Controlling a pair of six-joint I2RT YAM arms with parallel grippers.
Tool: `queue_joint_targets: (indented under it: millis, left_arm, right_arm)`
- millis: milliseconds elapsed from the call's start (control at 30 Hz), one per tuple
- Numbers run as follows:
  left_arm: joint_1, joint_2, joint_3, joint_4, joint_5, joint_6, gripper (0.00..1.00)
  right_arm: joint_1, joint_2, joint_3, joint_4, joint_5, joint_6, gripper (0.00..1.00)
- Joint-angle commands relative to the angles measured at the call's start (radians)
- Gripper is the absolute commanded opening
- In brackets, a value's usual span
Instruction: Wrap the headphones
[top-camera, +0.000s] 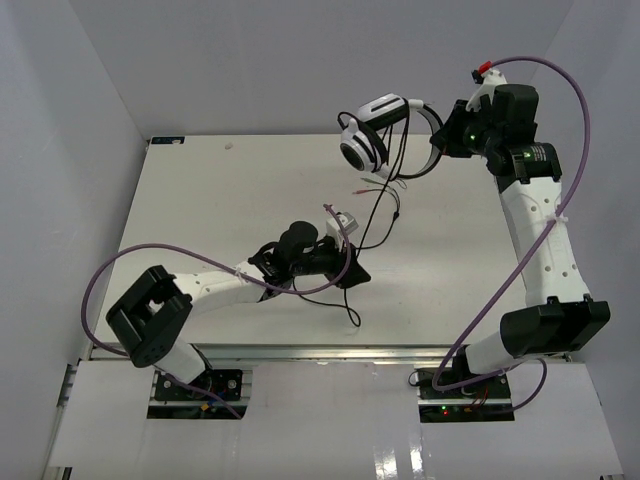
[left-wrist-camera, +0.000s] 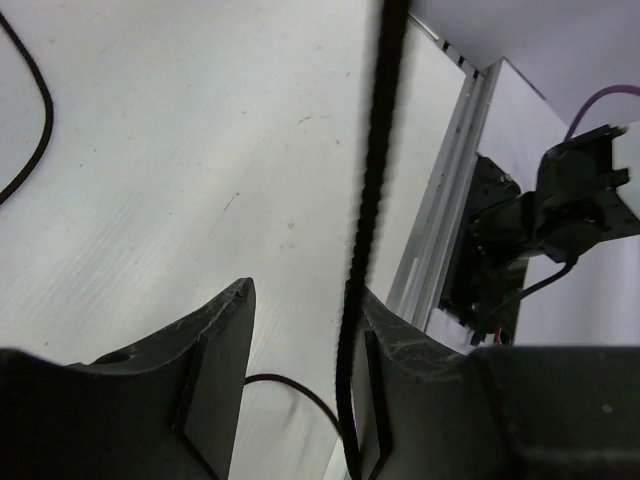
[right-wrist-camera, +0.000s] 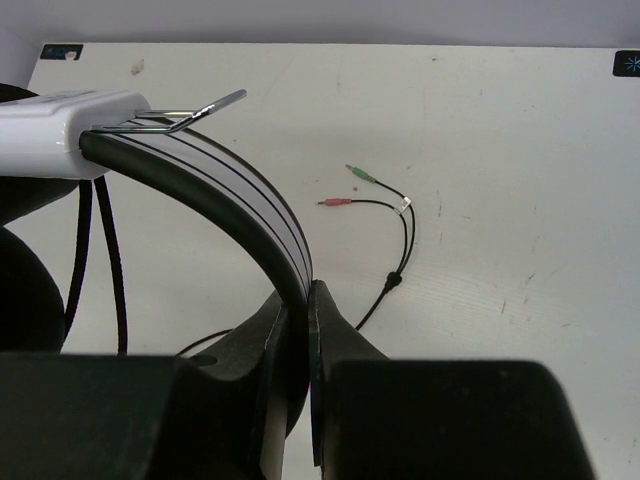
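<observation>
Left hand (left-wrist-camera: 303, 300): low over the middle of the surface (top-camera: 200, 200), fingers apart. The wrist view shows a wide gap between them.
Cord at left hand: the thin black cord (left-wrist-camera: 365, 200) passes through that gap, lying close against the inner finger (left-wrist-camera: 372, 370). It is not pinched. Whether it touches the pad cannot be told.
Slack cord: a loose loop lies on the surface just nearside of the left hand. The rest rises from there toward the far edge.
Plug ends: a green plug (right-wrist-camera: 358, 173) and a pink plug (right-wrist-camera: 333, 202) rest on the surface between the two arms, free of either hand.
Headphones (top-camera: 362, 148): held off the surface at the far edge, right of centre. One white ear cup faces the top camera and the cord hangs below.
Headband (right-wrist-camera: 240, 205): arcs from the cups rightward into the right hand.
Right hand (right-wrist-camera: 300, 300): fingers together, clamped on the headband.
Governing relation: the headphones lie beyond and to the right of the left hand. The cord's long axis runs near-to-far between them. The left hand is the nearer to the cord, and the right hand serves only as holder.
Judgement: several strands of cord already loop around the headphones, so wrapping appears under way. The next move probably calls for the left hand to close on the cord and carry it around the band.
Risk: the cord may slip out of the open fingers.
</observation>
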Motion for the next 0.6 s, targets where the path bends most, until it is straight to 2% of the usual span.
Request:
queue_joint_targets:
  millis: [0,133,467,567]
  left_arm:
    - [-0.003,0.022,-0.057,0.163,-0.038,0.069,0.53]
    - [-0.003,0.076,-0.114,0.248,-0.036,0.069,0.52]
    - [-0.003,0.267,-0.223,0.485,0.007,-0.029,0.43]
    - [-0.003,0.298,-0.248,0.553,-0.004,-0.048,0.36]
  right_arm:
    - [-0.047,-0.061,0.076,0.075,-0.149,0.093,0.08]
    - [-0.087,-0.068,0.072,0.077,-0.225,0.123,0.08]
    - [-0.209,-0.079,0.092,0.100,-0.354,0.193,0.08]
    - [-0.225,-0.083,0.089,0.107,-0.378,0.208,0.08]
